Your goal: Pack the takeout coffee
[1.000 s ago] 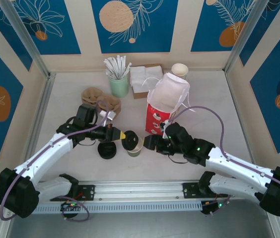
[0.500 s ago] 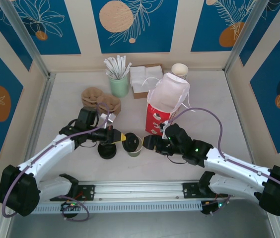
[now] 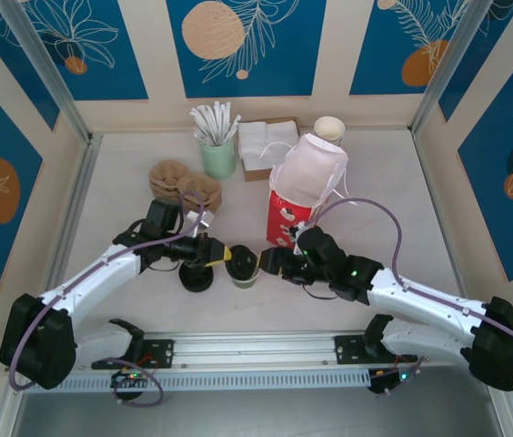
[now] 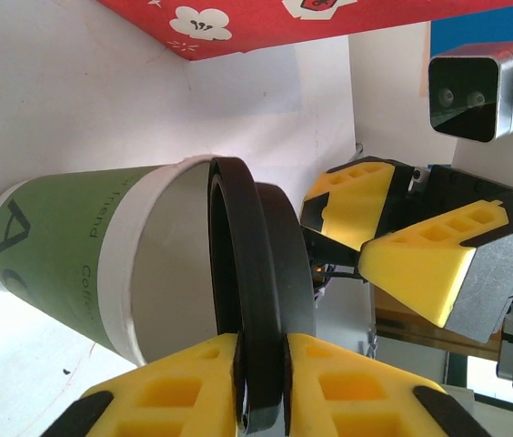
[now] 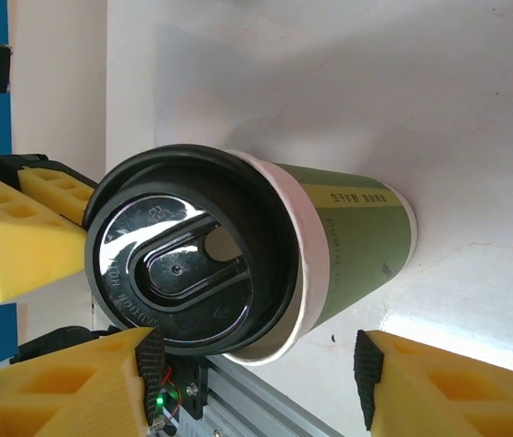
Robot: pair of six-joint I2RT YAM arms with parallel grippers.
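Standing on your matte white table [image 3: 393, 182] between blue-and-cream walls [image 3: 102, 55], the takeout coffee [image 3: 245, 270] is a green paper cylinder under a glossy round black lid [image 5: 179, 264]. Your left gripper [image 3: 224, 257] pinches the lid's rim; your right gripper [image 3: 271, 262] gapes beside it.

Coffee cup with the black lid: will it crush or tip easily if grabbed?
The paper cup probably dents under a hard squeeze. Its black lid seems to sit askew, so it may pop off. Upright and narrow-based, the cup would likely tip if pushed up high.
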